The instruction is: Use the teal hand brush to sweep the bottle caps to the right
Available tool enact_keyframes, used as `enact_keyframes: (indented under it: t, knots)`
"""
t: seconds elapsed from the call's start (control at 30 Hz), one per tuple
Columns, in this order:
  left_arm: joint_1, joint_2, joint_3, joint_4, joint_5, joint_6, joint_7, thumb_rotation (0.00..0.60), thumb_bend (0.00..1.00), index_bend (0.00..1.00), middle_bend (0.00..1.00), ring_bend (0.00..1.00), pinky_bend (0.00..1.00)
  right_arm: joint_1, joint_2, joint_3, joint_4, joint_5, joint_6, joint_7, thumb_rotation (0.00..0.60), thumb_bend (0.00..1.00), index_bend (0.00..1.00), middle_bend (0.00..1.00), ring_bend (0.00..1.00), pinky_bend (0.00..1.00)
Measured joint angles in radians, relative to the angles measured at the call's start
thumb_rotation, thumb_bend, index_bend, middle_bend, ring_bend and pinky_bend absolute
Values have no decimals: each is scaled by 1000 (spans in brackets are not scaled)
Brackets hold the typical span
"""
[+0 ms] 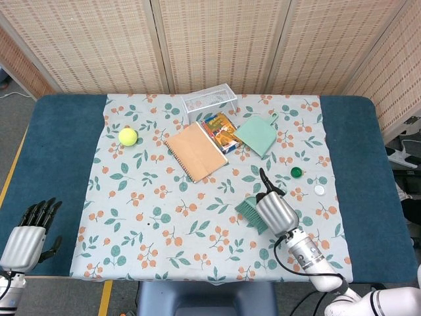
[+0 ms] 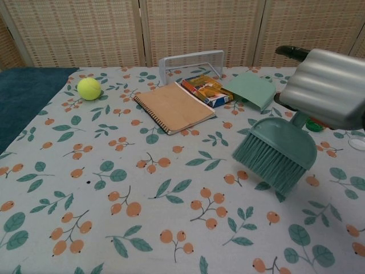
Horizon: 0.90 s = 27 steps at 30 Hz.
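My right hand point(image 1: 276, 210) grips the teal hand brush point(image 1: 250, 212) at the front right of the patterned cloth. Its bristles point down and left, close to the cloth. In the chest view the brush point(image 2: 279, 153) hangs below the right hand point(image 2: 328, 85). A green bottle cap point(image 1: 297, 172) lies behind the hand, and a white cap point(image 1: 320, 189) lies to its right. In the chest view that white cap point(image 2: 358, 142) sits at the right edge. Another white cap seen earlier is hidden under the brush. My left hand point(image 1: 26, 237) hangs off the front left, holding nothing.
A green dustpan point(image 1: 257, 136), a colourful box point(image 1: 221, 131), a tan notebook point(image 1: 195, 151) and a white wire basket point(image 1: 209, 101) cluster at the back centre. A tennis ball point(image 1: 127, 136) lies at the back left. The blue table surface point(image 1: 358, 151) borders the cloth on the right.
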Motion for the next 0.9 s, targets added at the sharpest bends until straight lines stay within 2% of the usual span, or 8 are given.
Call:
enact_keyframes:
  t: [0.23, 0.53, 0.9]
  knots:
    - [0, -1, 0, 0, -2, -3, 3, 600, 407, 0, 0, 0, 96, -14, -14, -10, 37, 15, -39, -40, 600, 523, 949, 859, 567, 0]
    - [-2, -5, -1, 2, -6, -8, 10, 600, 407, 0, 0, 0, 97, -33, -49, -26, 166, 25, -70, -110, 600, 523, 949, 859, 567, 0]
    - [-3, -12, -1, 7, -11, -13, 23, 600, 407, 0, 0, 0, 97, -40, -74, 5, 325, 85, -118, -178, 600, 523, 949, 859, 568, 0]
